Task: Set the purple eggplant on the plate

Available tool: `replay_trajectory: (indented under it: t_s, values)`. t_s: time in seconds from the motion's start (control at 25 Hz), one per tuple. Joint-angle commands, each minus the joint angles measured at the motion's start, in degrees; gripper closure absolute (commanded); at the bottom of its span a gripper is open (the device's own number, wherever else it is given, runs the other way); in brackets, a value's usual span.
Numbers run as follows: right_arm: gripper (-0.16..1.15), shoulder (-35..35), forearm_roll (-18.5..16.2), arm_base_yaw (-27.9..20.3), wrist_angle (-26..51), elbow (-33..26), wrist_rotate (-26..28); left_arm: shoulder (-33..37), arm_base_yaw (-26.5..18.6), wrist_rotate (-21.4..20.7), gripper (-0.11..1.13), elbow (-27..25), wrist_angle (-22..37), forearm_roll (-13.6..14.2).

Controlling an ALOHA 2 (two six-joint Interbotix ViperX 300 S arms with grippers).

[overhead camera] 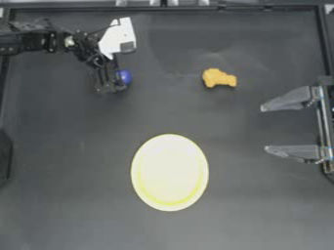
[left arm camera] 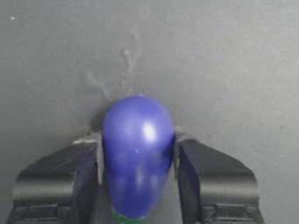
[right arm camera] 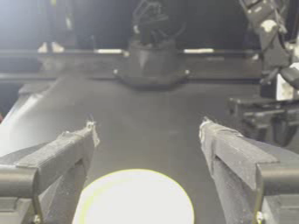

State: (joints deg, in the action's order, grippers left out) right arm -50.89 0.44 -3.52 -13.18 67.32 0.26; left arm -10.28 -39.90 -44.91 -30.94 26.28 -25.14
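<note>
The purple eggplant point(overhead camera: 124, 77) point(left arm camera: 138, 153) is a small glossy blue-purple egg shape at the table's upper left, its green end just showing by the jaw roots. My left gripper point(overhead camera: 114, 84) point(left arm camera: 137, 140) is shut on it, one jaw pressed against each side. The plate point(overhead camera: 170, 172) point(right arm camera: 135, 200) is a large pale yellow oval with a brighter rim, lying below the table's centre, well away from the eggplant. My right gripper point(overhead camera: 281, 128) point(right arm camera: 146, 129) is parked at the right edge, open and holding nothing.
A lumpy orange-yellow piece point(overhead camera: 219, 78) lies on the table to the right of the eggplant, above the plate. A dark frame rail point(overhead camera: 170, 7) runs along the table's top edge.
</note>
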Motion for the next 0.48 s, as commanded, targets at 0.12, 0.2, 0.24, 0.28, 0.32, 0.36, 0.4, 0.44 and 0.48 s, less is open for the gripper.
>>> replay_trajectory:
  t_s: [0.12,0.2,0.24,0.28,0.32,0.36,0.4,0.44,0.48]
  values:
    - [-0.02,0.4,0.1,0.1,-0.5,-0.8,0.0,2.7,0.0,-7.1,0.78,1.5,2.0,0.2]
    - [-0.02,0.4,0.1,0.1,-0.5,-0.8,0.0,3.8,0.3,-6.9,0.74,2.2,3.5,-0.3]
    - [-0.02,0.4,0.2,0.0,-0.5,-0.8,0.0,4.3,0.6,-6.9,0.73,2.5,4.3,-0.5]
    - [-0.02,0.4,0.2,0.0,-0.5,-0.8,0.0,4.9,1.0,-6.9,0.73,2.9,5.1,-0.7]
    - [-0.02,0.4,0.2,0.0,-0.4,-0.8,0.0,5.5,1.6,-6.8,0.73,3.2,5.5,-0.8]
    - [-0.02,0.4,0.4,0.0,-0.4,-0.8,0.0,6.2,2.3,-6.8,0.73,3.5,5.8,-0.9]
    - [-0.02,0.4,0.5,0.0,-0.4,-0.8,0.0,6.9,3.1,-6.5,0.73,3.8,5.9,-1.0]
    - [-0.02,0.4,0.6,0.1,-0.4,-0.7,0.0,7.7,3.9,-6.2,0.73,4.0,5.9,-1.1]
    - [-0.02,0.4,0.7,0.1,-0.4,-0.7,0.0,8.7,5.0,-5.8,0.73,4.4,5.9,-1.1]
